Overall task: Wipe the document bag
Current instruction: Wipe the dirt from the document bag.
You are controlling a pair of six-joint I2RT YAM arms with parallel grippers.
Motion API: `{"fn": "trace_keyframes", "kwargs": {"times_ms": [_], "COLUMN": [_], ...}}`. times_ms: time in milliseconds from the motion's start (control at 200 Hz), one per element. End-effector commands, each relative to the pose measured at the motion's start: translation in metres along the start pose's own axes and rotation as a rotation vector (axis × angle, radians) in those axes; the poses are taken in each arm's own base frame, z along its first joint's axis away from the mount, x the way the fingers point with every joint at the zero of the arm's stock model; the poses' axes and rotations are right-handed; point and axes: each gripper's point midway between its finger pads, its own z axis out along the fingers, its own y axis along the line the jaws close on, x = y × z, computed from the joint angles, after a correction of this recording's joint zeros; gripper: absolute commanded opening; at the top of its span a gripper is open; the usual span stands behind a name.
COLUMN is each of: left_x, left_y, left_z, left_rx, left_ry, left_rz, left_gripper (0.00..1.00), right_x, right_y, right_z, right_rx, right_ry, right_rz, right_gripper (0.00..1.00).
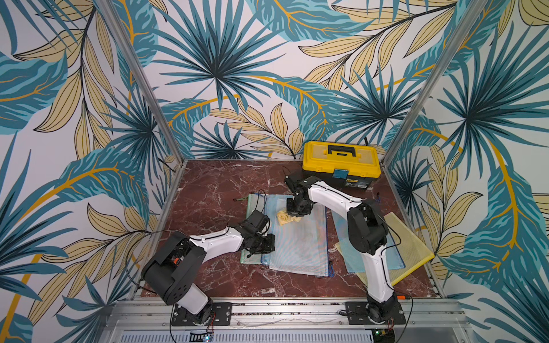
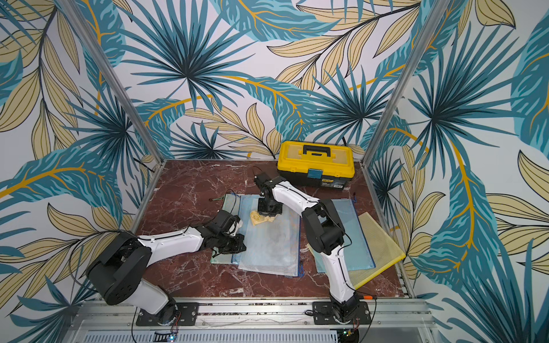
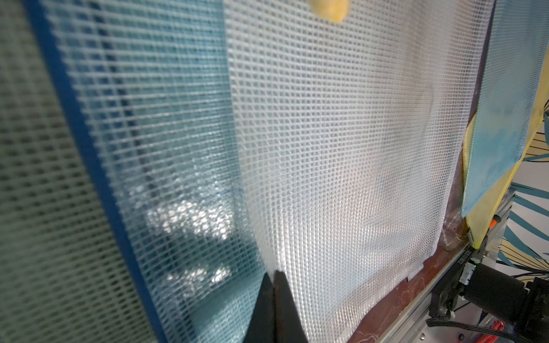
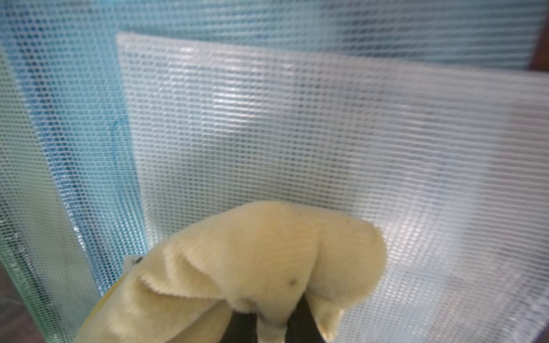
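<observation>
Closed fingers point(image 3: 286, 314) against white mesh document bag point(image 3: 341, 148)

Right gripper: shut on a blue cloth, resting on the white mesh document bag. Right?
Not blue. The cloth in the right gripper is pale yellow, as the right wrist view shows. The rest holds: shut on it, on the white mesh document bag.

Probably a robotics lab booth. Silver aluminium frame posts point(image 1: 142, 80) hold leaf-printed wall panels point(image 1: 237, 74) around a red marble-patterned tabletop point(image 1: 208, 184).
</observation>
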Motion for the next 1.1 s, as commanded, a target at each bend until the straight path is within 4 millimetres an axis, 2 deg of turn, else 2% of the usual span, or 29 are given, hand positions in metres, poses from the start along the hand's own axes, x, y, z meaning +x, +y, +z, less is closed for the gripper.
{"fn": "trace_keyframes", "kwargs": {"times_ms": [0,135,220,280,315,375,476,651,701,766,821,901,991,1096], "left_x": [-0.001,-0.001,0.0,-0.001,-0.002,-0.005,-0.013,-0.025,-0.025,-0.026,-0.026,-0.026,-0.029,-0.033], "left_y": [0.002,0.005,0.007,0.007,0.007,0.006,0.001,-0.005,-0.004,-0.002,0.0,0.001,0.003,0.008], "left_z": [-0.005,-0.006,-0.005,-0.005,-0.005,-0.005,-0.005,-0.002,0.001,0.005,0.007,0.008,0.007,0.004], "left_rx": [-0.007,-0.013,-0.018,-0.02,-0.02,-0.02,-0.015,-0.014,-0.018,-0.025,-0.03,-0.031,-0.031,-0.032], "left_ry": [-0.019,-0.023,-0.022,-0.025,-0.027,-0.031,-0.042,-0.052,-0.045,-0.038,-0.032,-0.029,-0.035,-0.045], "left_rz": [-0.008,-0.015,-0.02,-0.025,-0.027,-0.032,-0.026,-0.035,-0.041,-0.048,-0.052,-0.052,-0.056,-0.067], "left_gripper": [0.0,0.0,0.0,0.0,0.0,0.0,0.0,0.0,0.0,0.0,0.0,0.0,0.0,0.0], "right_x": [-0.002,0.002,0.005,0.007,0.007,0.011,0.025,0.066,0.076,0.085,0.09,0.093,0.096,0.095], "right_y": [-0.036,-0.09,-0.126,-0.141,-0.143,-0.129,-0.083,-0.002,0.013,0.018,0.011,-0.012,-0.051,-0.095], "right_z": [0.011,0.016,0.008,-0.001,-0.008,-0.016,-0.024,-0.011,-0.004,0.005,0.009,0.011,0.009,-0.006], "right_rx": [0.058,0.121,0.174,0.188,0.182,0.127,0.047,-0.056,-0.091,-0.105,-0.082,-0.02,0.005,0.022], "right_ry": [0.046,0.079,0.076,0.068,0.055,0.051,0.045,0.091,0.109,0.132,0.143,0.143,0.149,0.131], "right_rz": [0.075,0.131,0.164,0.188,0.193,0.19,0.123,0.014,0.012,0.016,0.014,0.006,0.069,0.146], "right_gripper": [0.0,0.0,0.0,0.0,0.0,0.0,0.0,0.0,0.0,0.0,0.0,0.0,0.0,0.0]}}
